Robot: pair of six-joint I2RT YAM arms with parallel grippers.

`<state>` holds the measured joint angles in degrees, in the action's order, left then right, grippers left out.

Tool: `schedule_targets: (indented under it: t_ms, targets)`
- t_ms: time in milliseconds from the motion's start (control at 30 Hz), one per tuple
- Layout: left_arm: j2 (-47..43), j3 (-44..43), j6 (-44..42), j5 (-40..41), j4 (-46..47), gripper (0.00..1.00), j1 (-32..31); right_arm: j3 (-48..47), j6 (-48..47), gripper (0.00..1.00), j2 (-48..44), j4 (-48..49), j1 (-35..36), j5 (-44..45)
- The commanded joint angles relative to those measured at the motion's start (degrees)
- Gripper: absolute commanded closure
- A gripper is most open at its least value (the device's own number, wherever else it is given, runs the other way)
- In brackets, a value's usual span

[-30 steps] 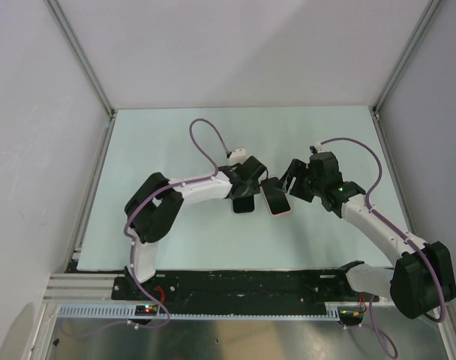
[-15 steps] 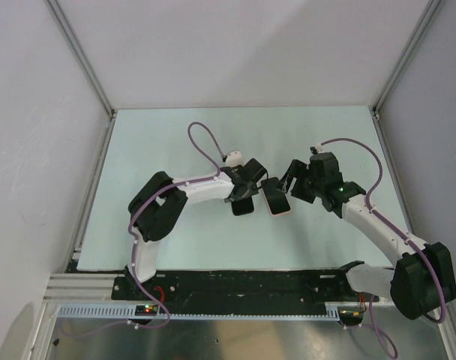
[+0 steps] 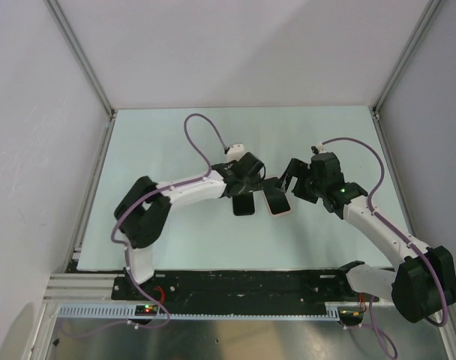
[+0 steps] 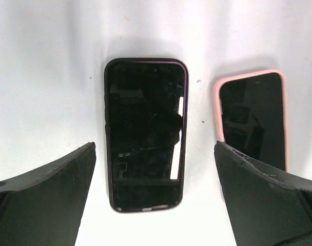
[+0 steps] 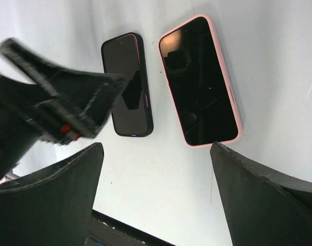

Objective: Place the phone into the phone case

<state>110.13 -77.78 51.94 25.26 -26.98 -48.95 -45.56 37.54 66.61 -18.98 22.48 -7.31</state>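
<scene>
Phone [image 3: 244, 204] lies flat on the pale counter [image 3: 175, 142], near the middle, seen from the top. The pink phone case [image 3: 277, 202] lies just beside it at 3 o'clock, with a thin gap between them. The left claw [image 3: 244, 189] hangs over the phone's far end. The right claw [image 3: 286, 182] hangs at the far end of the case, at about 1 o'clock from it. From this high up I cannot tell how wide each claw is.

From the left wrist, the phone sits in the middle, dark and shiny with a dark rim, its screen up. The case is at 3 o'clock with a pink rim and a black shiny inside. Its low end is hidden behind one finger. The two black fingers [image 4: 48, 200] are spread far apart at 7 and 5 o'clock. The left claw is released and grips nothing.

From the right wrist, the case lies near the middle at 1 o'clock and leans a little. The phone lies at 11 o'clock from the middle, apart from the case. The blurry dark left claw reaches in from 9 o'clock and hides part of the phone's side. The right claw's fingers [image 5: 269, 200] are wide apart too, released and empty.
</scene>
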Motion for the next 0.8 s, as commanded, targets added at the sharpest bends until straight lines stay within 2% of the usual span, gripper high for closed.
schedule_targets:
  t_ms: [0,200,367,533,767]
  targets:
    - [-11.52,4.64,-6.14,0.52,3.20,0.00,-0.11,-0.49,-1.25,0.09,-1.77,0.24,-0.02,1.10]
    - [-27.95,16.19,-11.89,1.64,4.58,0.00,0.98,-0.49,-2.39,0.08,-4.29,-1.84,0.88,3.08]
    - [-39.80,25.25,-13.34,2.94,5.10,0.00,3.16,-0.49,-2.84,0.07,-6.24,-3.43,2.33,5.86]
    - [-44.90,29.25,-13.40,3.02,5.57,0.00,4.53,-0.49,-2.59,0.07,-6.55,-3.49,3.55,7.11]
    - [-46.23,30.17,-13.62,2.87,6.28,0.00,4.64,-0.49,-2.30,0.07,-6.91,-3.86,4.54,8.87]
